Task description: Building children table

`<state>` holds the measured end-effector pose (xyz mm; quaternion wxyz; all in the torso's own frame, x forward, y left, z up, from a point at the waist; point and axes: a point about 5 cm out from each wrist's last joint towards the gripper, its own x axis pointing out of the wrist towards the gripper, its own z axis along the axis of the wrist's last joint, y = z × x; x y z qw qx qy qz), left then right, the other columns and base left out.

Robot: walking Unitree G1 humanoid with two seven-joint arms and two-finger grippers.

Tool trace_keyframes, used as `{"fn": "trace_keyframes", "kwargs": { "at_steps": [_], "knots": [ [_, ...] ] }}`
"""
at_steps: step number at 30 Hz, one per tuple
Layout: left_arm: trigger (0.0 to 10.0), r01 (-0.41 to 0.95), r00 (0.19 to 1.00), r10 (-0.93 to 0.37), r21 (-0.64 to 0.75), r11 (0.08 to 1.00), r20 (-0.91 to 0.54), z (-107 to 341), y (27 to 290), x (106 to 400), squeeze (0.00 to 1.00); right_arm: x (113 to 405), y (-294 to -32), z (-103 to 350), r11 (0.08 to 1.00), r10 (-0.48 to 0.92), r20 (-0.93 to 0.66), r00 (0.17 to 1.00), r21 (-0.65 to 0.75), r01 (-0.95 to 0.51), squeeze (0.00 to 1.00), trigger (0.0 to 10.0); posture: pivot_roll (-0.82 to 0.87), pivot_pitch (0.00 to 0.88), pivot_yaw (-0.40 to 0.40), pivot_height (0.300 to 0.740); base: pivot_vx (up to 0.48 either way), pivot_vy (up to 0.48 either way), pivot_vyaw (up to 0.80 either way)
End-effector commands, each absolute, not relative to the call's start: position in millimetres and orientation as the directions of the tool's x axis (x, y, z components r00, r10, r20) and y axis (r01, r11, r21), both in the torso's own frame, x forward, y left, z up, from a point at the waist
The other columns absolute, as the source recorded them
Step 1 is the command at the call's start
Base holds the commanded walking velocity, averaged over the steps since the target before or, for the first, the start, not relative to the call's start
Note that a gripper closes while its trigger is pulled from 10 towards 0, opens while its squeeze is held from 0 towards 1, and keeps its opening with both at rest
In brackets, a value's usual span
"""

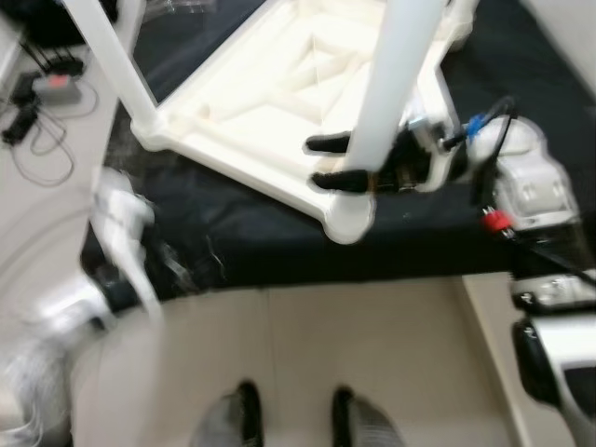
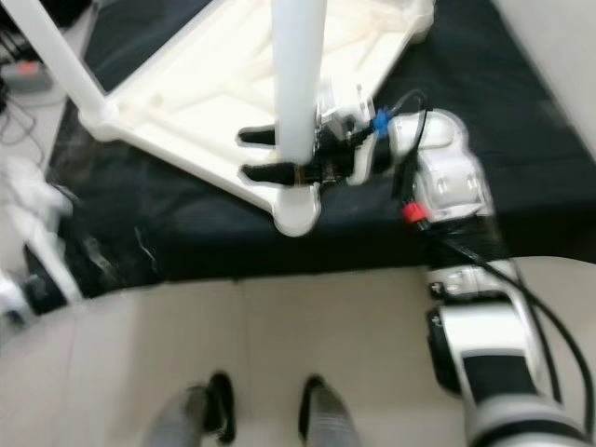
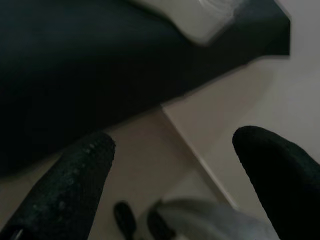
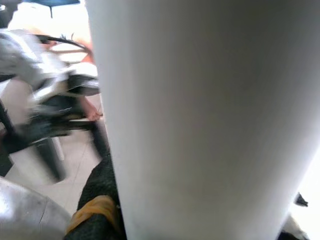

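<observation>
A white children's table [image 1: 270, 102] lies upside down on a black surface [image 1: 279, 247]. A white table leg [image 1: 386, 84] stands up from its near corner [image 1: 349, 219]. My right gripper [image 1: 313, 162] reaches in from the right, one black finger on each side of that leg just above the corner, shut on it. The right wrist view has the leg [image 4: 200, 115] pressed close against the camera. A second leg [image 1: 107, 51] rises at the table's far left corner. My left arm [image 1: 121, 242] hangs blurred low at the left, and the left gripper [image 3: 172, 142] is open over the floor.
Beige floor [image 1: 326, 354] runs along the near edge of the black surface, with a person's two feet [image 1: 247, 414] at the bottom. A small device with cables [image 1: 56, 86] lies on the floor at the far left. A white wall edge [image 1: 568, 37] stands at the right.
</observation>
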<state>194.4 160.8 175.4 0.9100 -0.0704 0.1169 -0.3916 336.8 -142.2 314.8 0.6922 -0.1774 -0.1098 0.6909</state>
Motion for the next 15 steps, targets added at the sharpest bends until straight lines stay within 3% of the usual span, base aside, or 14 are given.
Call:
{"fn": "trace_keyframes", "kwargs": {
  "at_steps": [1, 10, 15],
  "knots": [
    [10.0, 0.743, 0.63, -0.765, -0.184, 0.643, -0.131, 182, 145, 175, 0.03, 339, -135, 294, -0.066, 0.991, -0.135, -0.024, -0.318, -0.946, 0.0, 0.0, -0.02, 0.314, -0.033, 0.74, 0.0, 0.0, 0.0],
    [10.0, 0.736, 0.629, -0.756, -0.175, 0.654, -0.181, 166, 122, 159, 0.0, 340, -129, 291, -0.037, 0.996, -0.09, -0.011, -0.296, -0.955, 0.0, 0.0, -0.02, 0.323, -0.039, 0.74, 0.0, 0.0, 0.0],
    [10.0, 0.71, 0.69, -0.715, -0.087, 0.699, -0.11, 172, 121, 155, 0.0, 339, -129, 285, -0.02, 0.997, -0.079, 0.002, -0.273, -0.962, 0.0, 0.0, -0.03, 0.332, -0.041, 0.74, 0.0, 0.0, 0.0]
  ]
}}
